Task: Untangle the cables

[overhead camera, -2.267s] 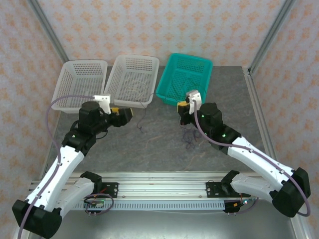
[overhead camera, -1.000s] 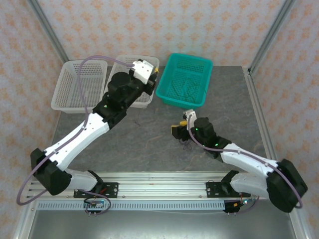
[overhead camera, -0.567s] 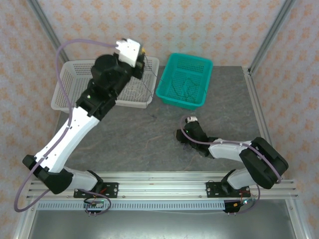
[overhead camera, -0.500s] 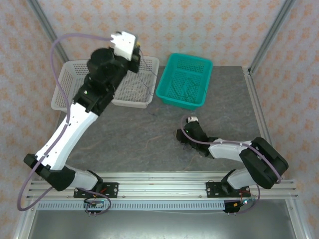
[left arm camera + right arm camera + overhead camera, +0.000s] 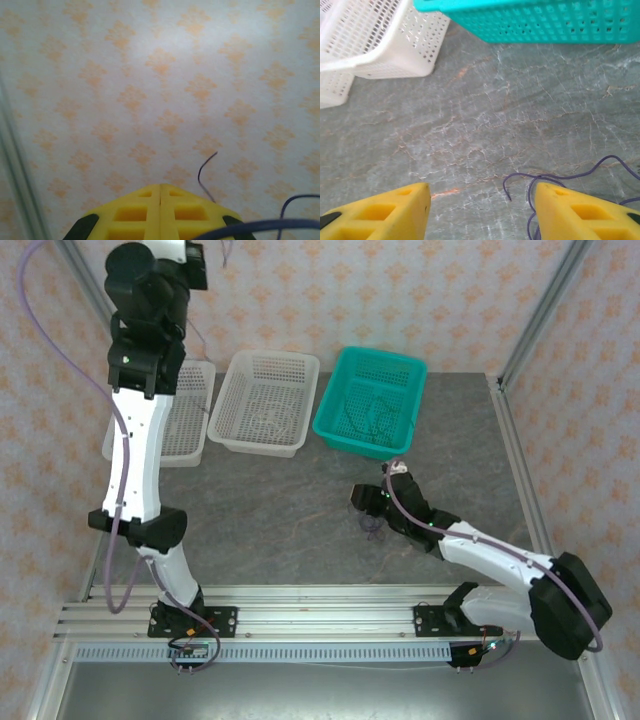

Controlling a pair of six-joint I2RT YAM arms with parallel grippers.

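Top external view cuts the left tool [image 5: 192, 254] off at the upper edge, high against the wallpaper, so its tips cannot be read there. In the left wrist view its yellow fingers [image 5: 135, 210] are pressed together. A hair-thin dark wire end [image 5: 204, 172] curls up from just behind them, and whether it is pinched cannot be told. A thicker dark line [image 5: 280, 222] crosses the lower corner, too blurred to identify.

The raised left arm hides part of the far-left white basket [image 5: 190, 440]. The right tool [image 5: 364, 503] sits low over the worktop [image 5: 250, 510], fingers apart, clamped on nothing. Purple cable loops [image 5: 545, 175] lie on the stone between them and run out of frame below. More cables [image 5: 368, 418] lie tangled in the teal basket [image 5: 360, 443], their colours too fine to sort. The middle white basket [image 5: 262, 440] stands just beside it.
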